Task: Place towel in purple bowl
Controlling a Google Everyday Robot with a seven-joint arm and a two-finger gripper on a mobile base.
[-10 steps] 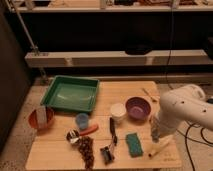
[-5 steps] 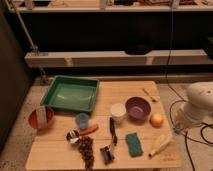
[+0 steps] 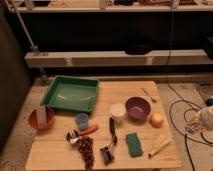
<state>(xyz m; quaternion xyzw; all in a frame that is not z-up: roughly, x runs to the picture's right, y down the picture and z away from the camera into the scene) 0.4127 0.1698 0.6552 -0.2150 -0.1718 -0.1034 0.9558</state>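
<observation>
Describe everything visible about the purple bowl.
The purple bowl is round, smooth-rimmed and plastic-looking. It stands upright, mouth up, on the wooden table, right of centre, and looks empty. The white cup sits close against its left side; whether they touch is unclear. An orange fruit lies just off its lower right. The gripper is beyond the table's right edge, away from the bowl.
</observation>
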